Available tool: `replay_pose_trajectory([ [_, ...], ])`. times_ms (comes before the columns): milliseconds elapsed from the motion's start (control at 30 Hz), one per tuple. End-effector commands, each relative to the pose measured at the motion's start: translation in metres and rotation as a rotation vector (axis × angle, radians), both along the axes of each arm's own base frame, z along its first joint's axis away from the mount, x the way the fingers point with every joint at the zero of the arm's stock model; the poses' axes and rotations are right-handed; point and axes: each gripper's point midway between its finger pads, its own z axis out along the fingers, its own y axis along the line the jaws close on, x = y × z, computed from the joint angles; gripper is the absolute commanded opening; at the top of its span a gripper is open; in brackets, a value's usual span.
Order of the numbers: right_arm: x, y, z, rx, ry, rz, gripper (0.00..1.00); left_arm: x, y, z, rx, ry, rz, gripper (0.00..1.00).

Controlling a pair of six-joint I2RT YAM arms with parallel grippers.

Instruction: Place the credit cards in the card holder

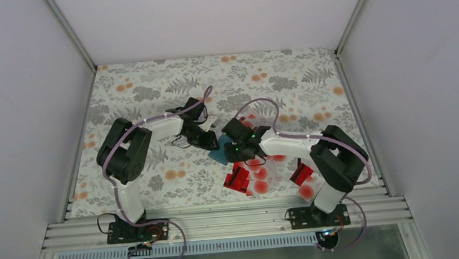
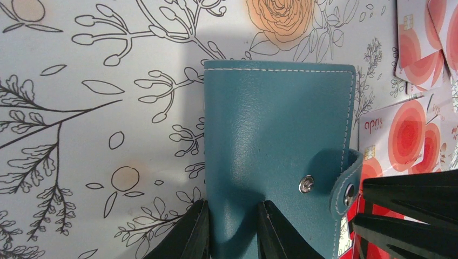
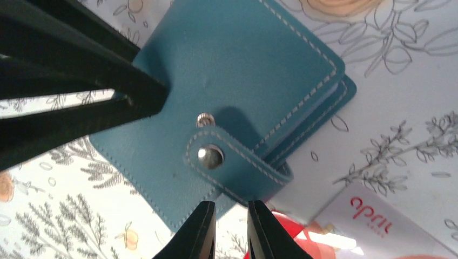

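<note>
I find the left gripper [image 2: 231,218] astride one edge of the card holder [image 2: 275,129] near the middle of the worktop. Its jaws are slightly apart, apparently steadying it, though I cannot tell whether they clamp or merely pin it. The right gripper [image 3: 229,216], jaws almost together on nothing, sits at the unsnapped strap [image 3: 237,164], likely to open it. The credit cards [image 1: 253,177] lie loose, mostly by the near edge, right of centre. The surface is a floral tablecloth [image 1: 148,93], enclosed by plain white walls [image 1: 204,12].
</note>
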Motion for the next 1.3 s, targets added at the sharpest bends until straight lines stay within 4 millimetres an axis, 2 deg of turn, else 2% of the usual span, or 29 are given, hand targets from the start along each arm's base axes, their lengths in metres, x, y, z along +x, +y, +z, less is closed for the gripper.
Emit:
replay_pose_trajectory([
  [0, 0.015, 0.007, 0.001, -0.038, -0.042, -0.023, 0.17, -0.034, 0.035, -0.058, 0.226, 0.107, -0.003, 0.22],
  [1033, 0.041, 0.034, 0.001, 0.021, -0.123, 0.037, 0.17, -0.043, 0.032, -0.062, 0.234, 0.112, -0.028, 0.22],
  [1267, 0.043, 0.037, -0.005, 0.025, -0.115, 0.046, 0.17, -0.044, 0.031, -0.062, 0.236, 0.115, -0.034, 0.22],
])
